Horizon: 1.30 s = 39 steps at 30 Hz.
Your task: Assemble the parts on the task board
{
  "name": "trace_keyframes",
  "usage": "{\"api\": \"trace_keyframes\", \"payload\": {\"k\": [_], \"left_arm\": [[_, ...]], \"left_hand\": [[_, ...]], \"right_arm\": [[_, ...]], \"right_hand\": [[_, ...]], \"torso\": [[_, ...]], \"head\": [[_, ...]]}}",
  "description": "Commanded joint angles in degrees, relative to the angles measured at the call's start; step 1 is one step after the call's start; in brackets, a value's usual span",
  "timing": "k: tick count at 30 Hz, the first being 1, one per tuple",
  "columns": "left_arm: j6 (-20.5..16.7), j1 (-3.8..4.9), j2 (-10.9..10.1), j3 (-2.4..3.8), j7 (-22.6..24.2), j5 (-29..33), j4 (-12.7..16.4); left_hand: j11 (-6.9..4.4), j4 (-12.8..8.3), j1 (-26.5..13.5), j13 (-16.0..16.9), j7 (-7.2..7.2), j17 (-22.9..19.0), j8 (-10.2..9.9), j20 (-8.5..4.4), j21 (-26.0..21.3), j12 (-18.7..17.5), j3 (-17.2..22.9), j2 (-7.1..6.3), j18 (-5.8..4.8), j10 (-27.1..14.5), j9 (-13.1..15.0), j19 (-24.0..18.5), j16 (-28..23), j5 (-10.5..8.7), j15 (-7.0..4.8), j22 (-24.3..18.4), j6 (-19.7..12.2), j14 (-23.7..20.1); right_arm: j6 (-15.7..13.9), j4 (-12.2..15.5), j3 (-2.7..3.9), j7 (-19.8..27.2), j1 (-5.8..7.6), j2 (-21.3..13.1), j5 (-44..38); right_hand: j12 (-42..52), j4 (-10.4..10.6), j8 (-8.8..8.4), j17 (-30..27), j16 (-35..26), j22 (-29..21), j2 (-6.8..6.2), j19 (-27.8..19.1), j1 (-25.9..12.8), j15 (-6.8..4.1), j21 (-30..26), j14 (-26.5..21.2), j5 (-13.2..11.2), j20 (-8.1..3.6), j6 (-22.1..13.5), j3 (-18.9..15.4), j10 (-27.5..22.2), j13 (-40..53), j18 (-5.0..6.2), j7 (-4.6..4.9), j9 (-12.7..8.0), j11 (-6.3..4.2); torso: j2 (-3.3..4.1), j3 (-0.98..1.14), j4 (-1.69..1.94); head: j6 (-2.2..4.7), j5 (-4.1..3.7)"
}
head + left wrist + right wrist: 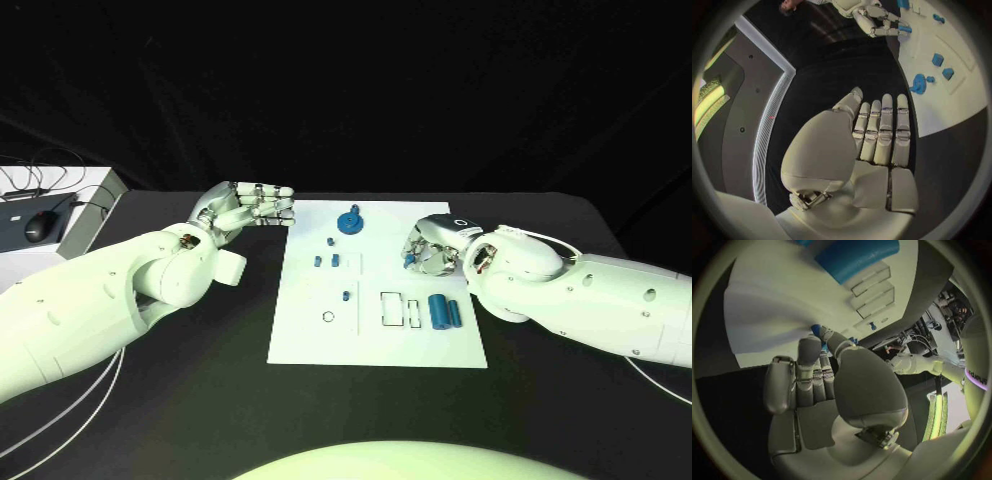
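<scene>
The white task board [378, 340] lies in the middle of the black table. On it stand a blue gear-shaped part [351, 220], small blue parts [329, 260] and two blue cylinders [446, 310] beside rectangular slots [392, 308]. My right hand [433, 247] hovers over the board's upper right area and pinches a small blue part [817, 331] at its fingertips. My left hand [245, 208] is off the board's far left corner; its fingers [879, 132] are stretched out and hold nothing. The left wrist view shows the gear-shaped part [918, 83] and the right hand [876, 22].
A white box [65, 205] with a black mouse [39, 226] and cables sits at the table's far left edge. Thin white cables [58, 410] run along the near left. A small ring outline [329, 316] marks the board's lower left.
</scene>
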Motion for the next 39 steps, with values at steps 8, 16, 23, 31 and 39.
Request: {"api": "trace_keyframes", "payload": {"k": [8,16,23,31,39], "left_arm": [[0.52,0.0,0.16,0.05,0.6,0.0,-0.09],[0.51,-0.01,0.47,0.05,0.64,0.35,-0.41],[0.62,-0.02,0.9,0.05,0.65,0.5,-0.65],[0.73,-0.06,1.3,0.04,0.64,0.53,-0.73],[0.73,-0.08,1.31,0.04,0.62,0.54,-0.72]], "left_hand": [[0.01,-0.29,0.07,-0.06,0.24,0.08,-0.02,-0.12,0.29,-0.17,0.07,-0.18,-0.35,-0.26,0.02,0.06,0.05,0.16,0.03,-0.04,0.31,-0.07],[0.01,-0.3,-0.03,-0.06,0.31,0.07,-0.02,-0.12,0.32,-0.17,0.12,-0.23,-0.36,-0.25,0.02,0.03,0.05,0.15,0.05,-0.03,0.15,-0.07],[0.01,-0.3,-0.03,-0.06,0.31,0.07,-0.02,-0.12,0.32,-0.17,0.12,-0.23,-0.36,-0.25,0.02,0.03,0.05,0.15,0.05,-0.03,0.15,-0.07],[0.0,-0.26,-0.07,-0.06,0.29,0.07,0.0,-0.12,0.34,-0.16,0.14,-0.25,-0.36,-0.21,0.02,0.03,0.06,0.14,0.03,-0.04,0.12,-0.05],[0.0,-0.26,-0.07,-0.06,0.29,0.07,0.0,-0.12,0.34,-0.16,0.14,-0.25,-0.36,-0.21,0.02,0.03,0.06,0.14,0.03,-0.04,0.12,-0.05]], "right_arm": [[-4.29,4.01,1.2,0.19,0.95,-2.45,10.73],[-4.86,7.93,1.64,1.44,1.41,-1.99,11.87],[-4.15,9.18,0.86,2.14,0.29,1.7,8.57],[-4.37,8.25,0.13,2.46,-2.13,7.13,2.12],[-3.64,7.25,-0.17,1.92,-3.45,9.99,-1.87]], "right_hand": [[0.31,-1.24,-0.28,-0.5,0.33,4.62,1.82,4.67,-0.02,-0.4,0.02,-0.1,-0.26,-0.35,1.24,0.44,2.03,0.08,-0.32,-0.65,2.76,-1.75],[0.31,-1.45,-0.29,-0.57,0.37,4.64,1.93,4.67,0.02,-0.38,-0.07,-0.11,-0.34,-0.35,1.2,0.45,2.01,0.08,-0.28,-0.57,2.82,-1.72],[0.3,-1.57,-0.3,-0.64,0.38,4.66,2.07,4.67,0.01,-0.35,-0.14,-0.14,-0.57,-0.3,1.11,0.41,1.9,0.07,-0.28,-0.51,2.85,-1.67],[0.3,-1.63,-0.31,-0.66,0.39,4.67,2.08,4.67,0.03,-0.35,-0.16,-0.13,-0.49,-0.29,1.08,0.41,1.88,0.06,-0.27,-0.49,2.85,-1.66],[0.3,-1.72,-0.3,-0.69,0.4,4.66,2.08,4.67,0.02,-0.35,-0.22,-0.13,-0.44,-0.29,1.1,0.42,1.88,0.06,-0.26,-0.49,2.86,-1.67]], "torso": [[-0.07,0.07,-0.06],[-0.08,0.09,-0.17],[-0.11,0.07,-0.17],[0.0,0.04,0.02],[0.05,-0.02,-0.07]], "head": [[0.21,0.36],[0.43,0.9],[0.44,1.51],[0.44,1.89],[0.05,2.45]]}}
